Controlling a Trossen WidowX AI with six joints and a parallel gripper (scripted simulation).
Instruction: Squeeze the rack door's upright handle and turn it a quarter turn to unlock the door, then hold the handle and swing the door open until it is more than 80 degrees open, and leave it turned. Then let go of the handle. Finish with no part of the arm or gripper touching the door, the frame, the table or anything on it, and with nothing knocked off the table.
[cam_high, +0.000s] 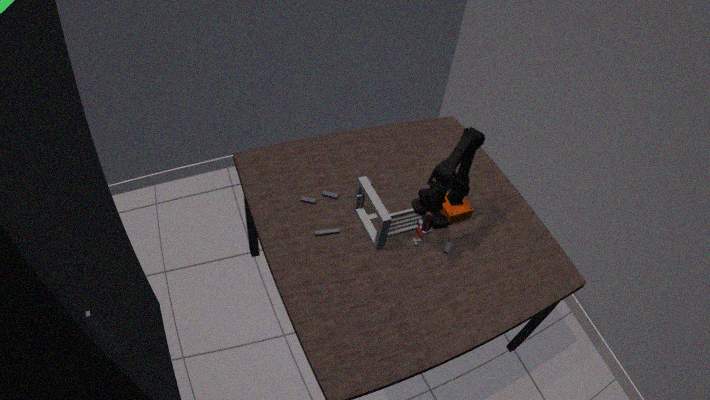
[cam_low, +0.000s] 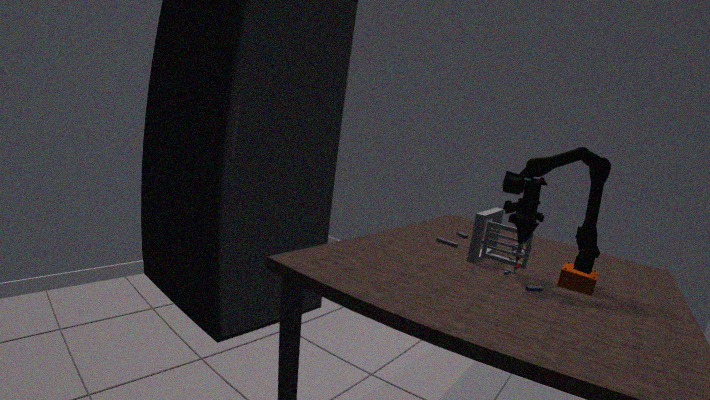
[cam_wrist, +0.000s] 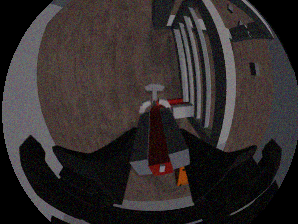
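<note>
The white rack frame (cam_high: 384, 234) (cam_low: 478, 238) stands upright. Its barred door (cam_high: 399, 219) (cam_low: 504, 244) (cam_wrist: 183, 65) stands swung out at roughly a right angle to the frame, the exact angle unclear. Red handle parts (cam_high: 419, 232) (cam_low: 518, 266) (cam_wrist: 175, 101) show at the door's free end. My gripper (cam_wrist: 157, 132) points down there, its fingers parted a little. A red strip lies between them, seemingly the handle's upright, with a small gap beside it. Finger contact is too small to tell. A pale T-shaped piece (cam_high: 416, 241) (cam_low: 508, 272) (cam_wrist: 154, 88) shows by the handle's foot.
Small grey bars (cam_high: 308, 200) (cam_high: 330, 194) (cam_high: 327, 232) lie beyond the frame. Another bar (cam_high: 448, 247) (cam_low: 534, 288) lies in front of the arm's orange base (cam_high: 457, 210) (cam_low: 577, 278). All rest on the brown table (cam_high: 380, 310).
</note>
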